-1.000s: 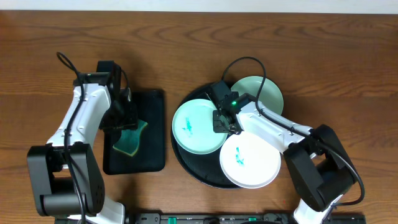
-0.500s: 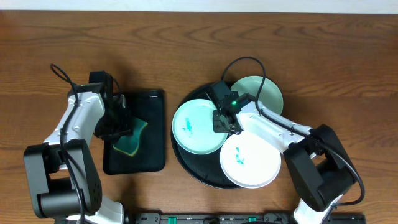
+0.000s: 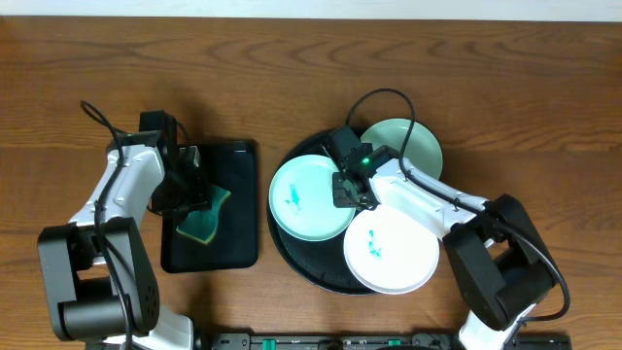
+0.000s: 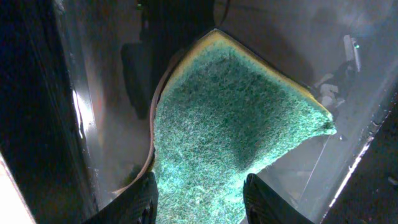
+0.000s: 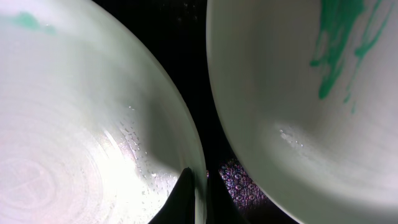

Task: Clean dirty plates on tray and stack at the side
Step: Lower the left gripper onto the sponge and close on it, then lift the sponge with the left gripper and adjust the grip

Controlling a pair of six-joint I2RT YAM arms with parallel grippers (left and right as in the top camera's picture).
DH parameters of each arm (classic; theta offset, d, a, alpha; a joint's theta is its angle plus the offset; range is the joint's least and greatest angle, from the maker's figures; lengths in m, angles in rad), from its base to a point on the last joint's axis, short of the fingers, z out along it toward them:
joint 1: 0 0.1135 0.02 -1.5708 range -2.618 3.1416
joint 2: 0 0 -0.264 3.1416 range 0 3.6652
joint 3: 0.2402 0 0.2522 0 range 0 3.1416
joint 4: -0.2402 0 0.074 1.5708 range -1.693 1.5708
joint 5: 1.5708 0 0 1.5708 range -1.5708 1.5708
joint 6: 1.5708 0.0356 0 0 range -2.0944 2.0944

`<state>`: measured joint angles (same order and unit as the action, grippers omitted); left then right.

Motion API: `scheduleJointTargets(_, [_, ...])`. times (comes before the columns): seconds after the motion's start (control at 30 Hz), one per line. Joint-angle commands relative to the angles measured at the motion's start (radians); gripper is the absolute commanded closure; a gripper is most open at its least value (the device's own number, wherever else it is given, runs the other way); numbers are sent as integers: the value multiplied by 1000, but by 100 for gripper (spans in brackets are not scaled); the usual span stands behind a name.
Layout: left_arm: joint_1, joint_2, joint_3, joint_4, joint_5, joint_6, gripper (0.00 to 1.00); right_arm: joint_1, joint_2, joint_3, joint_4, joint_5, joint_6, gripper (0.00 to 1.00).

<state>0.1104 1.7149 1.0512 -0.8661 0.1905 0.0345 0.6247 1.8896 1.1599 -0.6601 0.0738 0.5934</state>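
Observation:
The round black tray (image 3: 288, 255) holds three plates. A mint-green plate (image 3: 303, 199) with a teal smear lies at its left, a clean-looking mint-green plate (image 3: 408, 144) at the back, and a white plate (image 3: 391, 249) with a teal smear at the front. My right gripper (image 3: 346, 191) is shut on the right rim of the left mint-green plate (image 5: 81, 124). Its fingers pinch that rim in the right wrist view (image 5: 198, 196), beside the white plate (image 5: 298, 99). My left gripper (image 3: 190, 194) is open, its fingers (image 4: 144, 200) straddling a green sponge (image 4: 236, 124).
The sponge (image 3: 202, 220) lies in a rectangular black tray (image 3: 238, 165) left of the round tray. Wooden table (image 3: 525, 87) lies all round. A dark strip runs along the table's front edge (image 3: 321, 340).
My left arm moved left and down onto the sponge between one second and half a second ago, then stayed still. The right gripper and plates have not moved.

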Motion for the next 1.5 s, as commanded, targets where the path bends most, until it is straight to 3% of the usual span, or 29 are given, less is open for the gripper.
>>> scheduleJointTargets(0.0, [4,13,-16,4,16,18,53,5,50,-18,-5,-18,-19,99])
scheduleJointTargets(0.1, [4,28,-16,8,21,17,54,4,50,-18,-5,-18,-19,99])
scheduleJointTargets(0.23, [4,63,-16,15,27,18,66,5,50,-18,-9,-18,-19,99])
scheduleJointTargets(0.33, [4,86,-16,19,27,17,67,5,50,-18,-9,-18,-19,99])
scheduleJointTargets(0.4, [4,94,-16,20,27,17,78,5,50,-18,-10,-18,-19,99])
scheduleJointTargets(0.43, [4,94,-16,22,27,16,90,5,50,-18,-10,-18,-19,99])
scheduleJointTargets(0.47, [4,94,-16,25,27,13,93,5,50,-18,-10,-18,-19,99])
scheduleJointTargets(0.97, [3,72,-9,16,38,-32,93,5,50,-18,-13,-18,-19,99])
scheduleJointTargets(1.4, [3,-269,27,34,-8,-129,93,5,50,-18,-13,-18,-19,99])
scheduleJointTargets(1.43, [3,-280,27,30,-8,-127,83,5,50,-18,-13,-18,-19,99])
scheduleJointTargets(1.47, [3,-287,27,22,-7,-126,49,5,50,-18,-13,-18,-19,99])
